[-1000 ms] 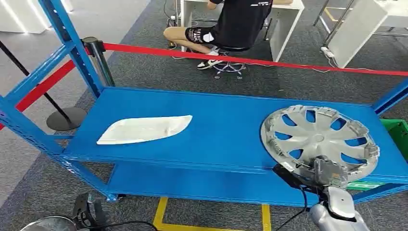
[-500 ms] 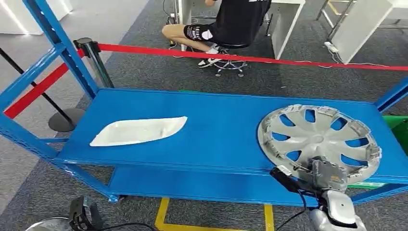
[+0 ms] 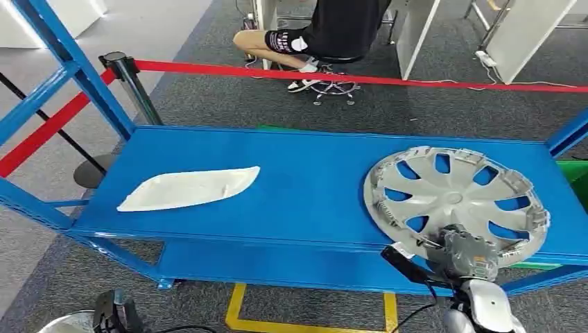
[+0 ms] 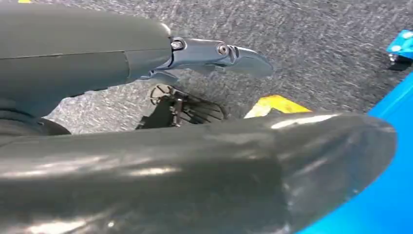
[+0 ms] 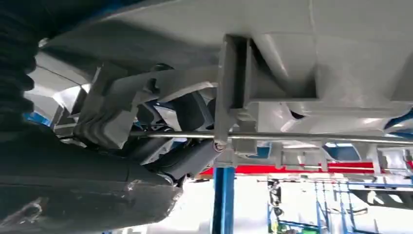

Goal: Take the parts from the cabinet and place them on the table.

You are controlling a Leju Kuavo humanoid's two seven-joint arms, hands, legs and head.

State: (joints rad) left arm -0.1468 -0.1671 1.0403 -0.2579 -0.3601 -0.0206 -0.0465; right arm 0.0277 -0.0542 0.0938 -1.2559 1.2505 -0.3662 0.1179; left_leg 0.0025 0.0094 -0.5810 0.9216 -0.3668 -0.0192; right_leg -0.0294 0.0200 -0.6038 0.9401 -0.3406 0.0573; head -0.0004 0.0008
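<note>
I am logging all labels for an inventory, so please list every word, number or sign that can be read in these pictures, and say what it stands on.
No text can be read with certainty.
White print on the black shorts of the seated person: too small and blurred to read.
Round silver plastic wheel cover, gripped by the right hand: no readable marking.
Flat white pointed panel on the blue metal shelf: no marking.

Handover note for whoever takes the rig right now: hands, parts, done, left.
Right hand: grips the near rim of the silver wheel cover, which lies flat on the blue shelf.
Left hand: hangs low over the carpet, fingers apart, holding nothing.
White panel: flat on the shelf's left side, untouched.
Done: wheel cover grasped.
Left: carry both parts to the table.
</note>
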